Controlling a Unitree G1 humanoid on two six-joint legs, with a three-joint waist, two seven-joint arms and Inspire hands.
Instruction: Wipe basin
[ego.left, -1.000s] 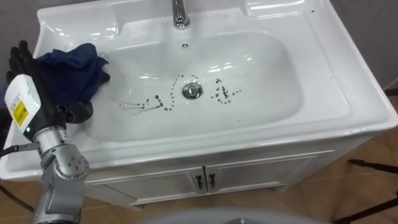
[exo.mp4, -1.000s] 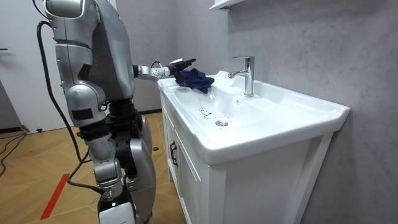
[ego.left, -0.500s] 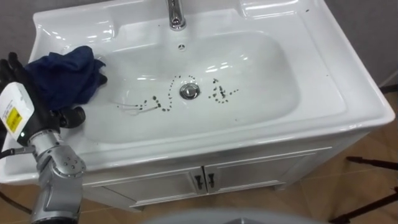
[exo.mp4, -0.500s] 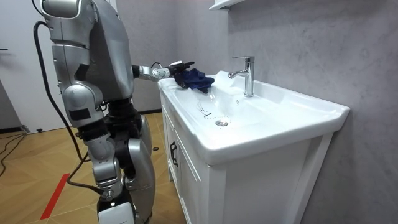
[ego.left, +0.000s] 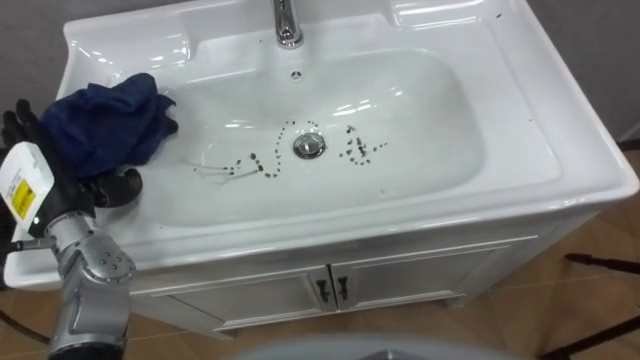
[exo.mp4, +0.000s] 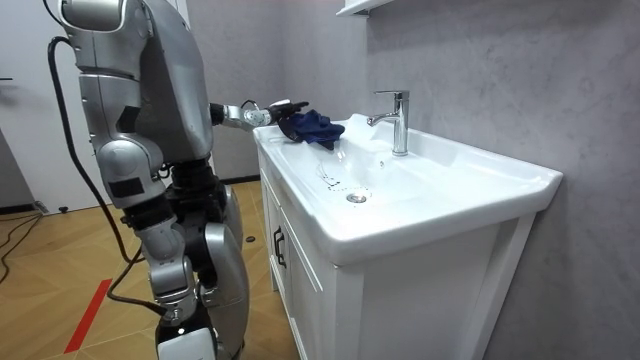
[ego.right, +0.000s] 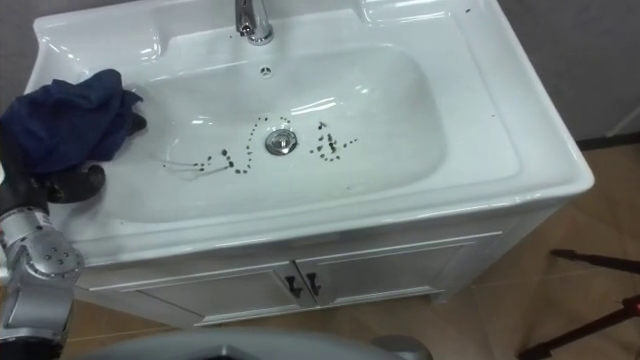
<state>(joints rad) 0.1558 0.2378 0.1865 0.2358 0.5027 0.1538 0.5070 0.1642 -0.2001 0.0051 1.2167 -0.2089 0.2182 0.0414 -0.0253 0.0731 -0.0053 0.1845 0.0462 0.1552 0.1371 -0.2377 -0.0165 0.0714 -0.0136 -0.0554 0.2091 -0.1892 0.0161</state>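
Note:
A dark blue cloth (ego.left: 105, 125) lies bunched on the left rim of the white basin (ego.left: 430, 150), partly hanging over the bowl's edge. My left hand (ego.left: 85, 190) is open beside the cloth on the near left side, with the thumb (ego.left: 125, 185) curled under it and the fingers behind it. Dark specks (ego.left: 355, 150) and thin streaks (ego.left: 225, 170) dot the bowl around the metal drain (ego.left: 309, 146). In the room view I stand in front of the vanity on the room view's left, with the left hand (exo.mp4: 283, 106) reaching to the cloth (exo.mp4: 315, 127).
A chrome faucet (ego.left: 288, 20) rises at the back of the basin. White cabinet doors with dark handles (ego.left: 333, 290) close the front of the vanity. A grey wall stands behind it, and the floor is wooden (exo.mp4: 60, 280).
My left hand has drawn back a little toward the left rim with the cloth still beside it. The specks in the bowl are unchanged.

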